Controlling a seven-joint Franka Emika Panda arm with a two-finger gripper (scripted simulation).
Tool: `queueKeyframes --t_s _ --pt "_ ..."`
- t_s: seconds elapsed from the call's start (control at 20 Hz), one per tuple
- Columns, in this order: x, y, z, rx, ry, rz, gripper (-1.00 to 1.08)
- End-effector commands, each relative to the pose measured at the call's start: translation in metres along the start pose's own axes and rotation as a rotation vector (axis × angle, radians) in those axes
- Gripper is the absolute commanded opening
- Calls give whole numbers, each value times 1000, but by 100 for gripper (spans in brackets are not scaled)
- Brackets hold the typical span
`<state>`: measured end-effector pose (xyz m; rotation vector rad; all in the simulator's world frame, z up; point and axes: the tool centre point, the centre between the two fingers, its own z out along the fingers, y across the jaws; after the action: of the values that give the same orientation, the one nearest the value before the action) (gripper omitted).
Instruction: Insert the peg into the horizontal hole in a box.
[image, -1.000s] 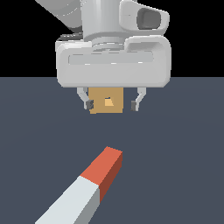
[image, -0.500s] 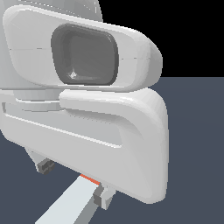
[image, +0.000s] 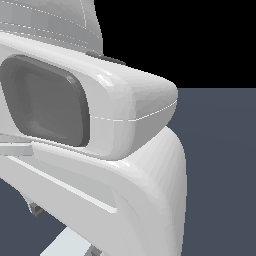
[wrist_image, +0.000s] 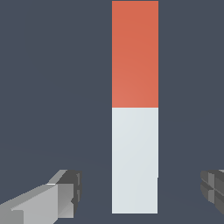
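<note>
Dark slate floor under me, black void beyond.

All I see around me is one flat, matte blue-grey floor (image: 220, 170) with no seams, marks or texture. In the exterior view it runs back to a straight horizon line, and above that the backdrop (image: 200, 40) is plain black, with no walls, windows or furniture to be made out. From my wrist the same slate surface (wrist_image: 52, 87) fills the whole background. The light is even and soft.

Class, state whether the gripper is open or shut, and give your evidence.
Open. In the wrist view the gripper has its fingers spread wide on either side of the peg, touching nothing.
</note>
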<state>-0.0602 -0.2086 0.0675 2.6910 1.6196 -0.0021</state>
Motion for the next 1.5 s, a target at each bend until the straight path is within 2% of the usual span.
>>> queueKeyframes --t_s 0.0,0.4,0.65,0.7,1.25,1.45 --pt "0 0 6 1 0 0 100" --pt "0 -1 41 0 1 1 100" --pt "0 -1 48 0 2 1 100" --pt "0 -1 48 0 2 1 -100" --pt "1 0 48 0 2 0 -100" --pt "13 -1 46 0 1 -21 -100"
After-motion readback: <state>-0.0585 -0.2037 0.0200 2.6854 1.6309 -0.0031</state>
